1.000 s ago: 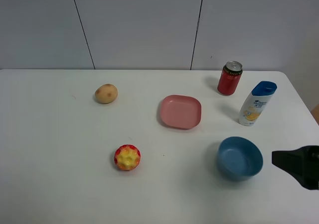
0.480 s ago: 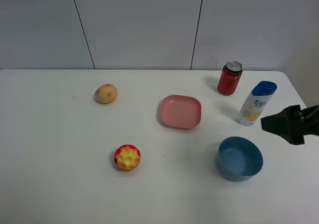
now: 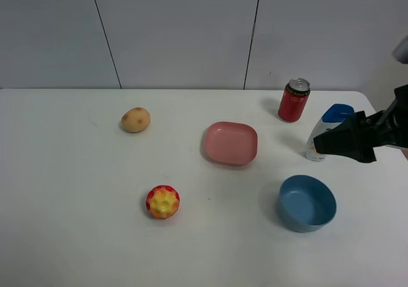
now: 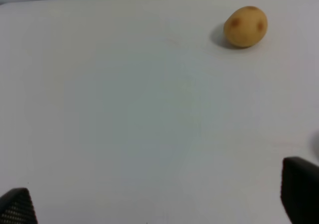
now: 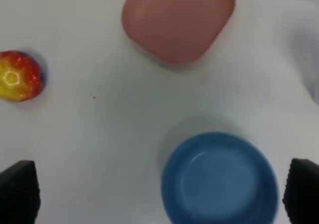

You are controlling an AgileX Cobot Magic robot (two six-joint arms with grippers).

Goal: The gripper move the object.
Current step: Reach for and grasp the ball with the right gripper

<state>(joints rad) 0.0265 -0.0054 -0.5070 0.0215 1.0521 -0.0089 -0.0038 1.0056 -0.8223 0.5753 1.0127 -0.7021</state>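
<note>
Now, right hand (image 3: pixel 325 143) spread wide, overlapping blue-capped bottle (image 3: pixel 338 113), label unreadable, ball (image 3: pixel 162 201) untouched

- One ball (image 3: pixel 162 201), red with yellow bumps.
- One potato (image 3: pixel 136 119), tan and speckled.
- One plate (image 3: pixel 231 142), pink, with rounded corners.
- One can (image 3: pixel 294 99), red with a silver top.
- One bowl (image 3: pixel 306 203), blue.
- One bottle (image 3: pixel 336 113), white with a blue cap, partly hidden.
- Two tools, both black: right tool (image 3: pixel 331 144) counted in the high view, left tool (image 4: pixel 158 201) counted only by two fingertips in its own wrist view.
- One counter (image 3: pixel 76 191), white, under all six items.
</note>
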